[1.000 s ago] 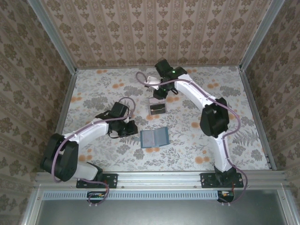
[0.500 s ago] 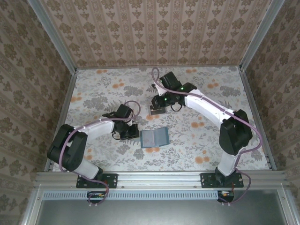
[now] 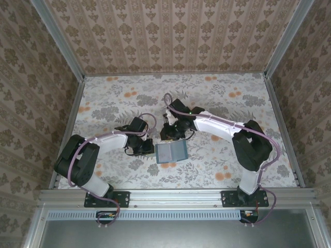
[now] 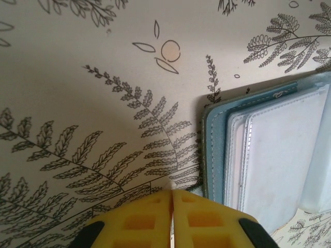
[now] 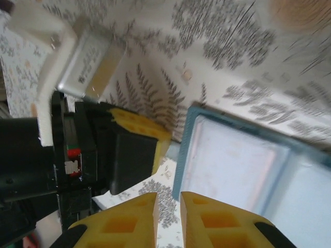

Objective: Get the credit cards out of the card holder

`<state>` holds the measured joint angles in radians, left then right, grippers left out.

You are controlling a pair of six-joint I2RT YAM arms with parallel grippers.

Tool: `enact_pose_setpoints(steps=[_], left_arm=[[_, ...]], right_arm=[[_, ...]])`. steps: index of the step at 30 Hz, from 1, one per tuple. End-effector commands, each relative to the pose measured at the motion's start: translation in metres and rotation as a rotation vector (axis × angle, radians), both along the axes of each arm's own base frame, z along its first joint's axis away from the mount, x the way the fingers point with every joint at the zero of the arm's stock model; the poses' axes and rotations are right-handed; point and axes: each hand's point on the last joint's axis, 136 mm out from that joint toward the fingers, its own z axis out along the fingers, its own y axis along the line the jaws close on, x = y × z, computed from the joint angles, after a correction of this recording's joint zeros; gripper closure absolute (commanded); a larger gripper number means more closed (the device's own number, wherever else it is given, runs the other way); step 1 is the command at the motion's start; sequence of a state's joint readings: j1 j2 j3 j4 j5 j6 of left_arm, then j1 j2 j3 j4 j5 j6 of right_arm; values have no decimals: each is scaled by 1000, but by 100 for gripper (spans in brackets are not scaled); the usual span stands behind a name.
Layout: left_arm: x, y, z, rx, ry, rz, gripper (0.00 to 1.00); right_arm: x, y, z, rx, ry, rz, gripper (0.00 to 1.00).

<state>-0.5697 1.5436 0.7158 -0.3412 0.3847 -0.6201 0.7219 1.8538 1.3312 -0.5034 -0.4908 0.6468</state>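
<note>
A table cover printed with grey ferns and orange blossoms lies flat — its fern fronds show close up from the left wrist. Brown damask wallpaper lines three walls; a metal rail edges the near side.

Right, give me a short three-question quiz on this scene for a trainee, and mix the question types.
1. True or false: the card holder lies open, with its clear inner pockets facing up.
2. The left gripper is: A) wide open; B) shut on the card holder's strap; C) shut on a card.
3. In the top view, beside which edge of the card holder does the left gripper sit?
Key: 1 true; 2 B; 3 its left edge.
</note>
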Motion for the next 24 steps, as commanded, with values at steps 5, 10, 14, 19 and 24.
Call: enact_pose_setpoints(steps=[5,10,14,19,24], left_arm=[[-19,13,-14,52,39,-10,90],[-22,15,-13,50,36,-7,90],[-22,15,-12,47,35,-6,90],[-23,16,-11,47,33,-10,90],[-24,16,-13,47,33,-11,90]], right_arm=[[-20,19,-35,-3,144,-23,79],[-29,18,-59,-64,182,-21,78],[-33,6,-75,-141,190,-24,76],[-38,-20,-82,-289,163,-18,66],[-37,-41,-76,-419,100,-6,61]])
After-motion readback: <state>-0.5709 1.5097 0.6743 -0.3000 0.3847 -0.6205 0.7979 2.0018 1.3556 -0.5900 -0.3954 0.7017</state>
